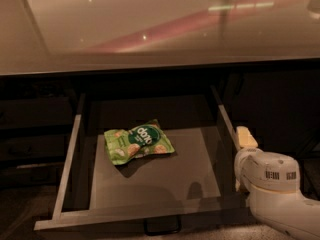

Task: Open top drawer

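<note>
The top drawer (70,154) stands pulled far out from under the glossy countertop. Its grey floor and pale rim edges show, and its small dark pull handle (162,226) sits at the middle of the front edge. A green snack bag (137,141) lies flat on the drawer floor, left of centre. My gripper (246,140) is at the drawer's right side, just outside the right rim near the front corner. One pale fingertip (246,136) shows above the white wrist housing (270,176).
The beige countertop (160,29) overhangs the drawer opening. Shallower dark drawer fronts (30,134) are at the left. A dark cabinet front (280,109) is at the right behind my arm.
</note>
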Motion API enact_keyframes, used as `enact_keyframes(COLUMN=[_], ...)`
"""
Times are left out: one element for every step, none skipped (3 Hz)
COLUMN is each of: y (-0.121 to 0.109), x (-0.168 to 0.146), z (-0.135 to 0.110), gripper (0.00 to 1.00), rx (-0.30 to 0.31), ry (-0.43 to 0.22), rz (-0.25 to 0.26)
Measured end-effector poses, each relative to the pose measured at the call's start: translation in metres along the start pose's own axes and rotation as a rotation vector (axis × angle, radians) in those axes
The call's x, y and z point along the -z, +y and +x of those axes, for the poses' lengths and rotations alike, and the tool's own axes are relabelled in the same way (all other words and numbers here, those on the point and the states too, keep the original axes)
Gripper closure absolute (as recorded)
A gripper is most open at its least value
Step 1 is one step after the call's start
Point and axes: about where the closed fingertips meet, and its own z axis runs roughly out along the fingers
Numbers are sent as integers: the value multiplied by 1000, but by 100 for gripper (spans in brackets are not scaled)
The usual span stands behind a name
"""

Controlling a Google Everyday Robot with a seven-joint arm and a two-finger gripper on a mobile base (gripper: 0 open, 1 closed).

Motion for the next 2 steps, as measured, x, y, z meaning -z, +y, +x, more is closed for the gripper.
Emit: enact_keyframes(y=[0,-1], x=[0,0], z=[0,-4], gripper=[0,0], rx=[0,0], ry=[0,0], rz=[0,0])
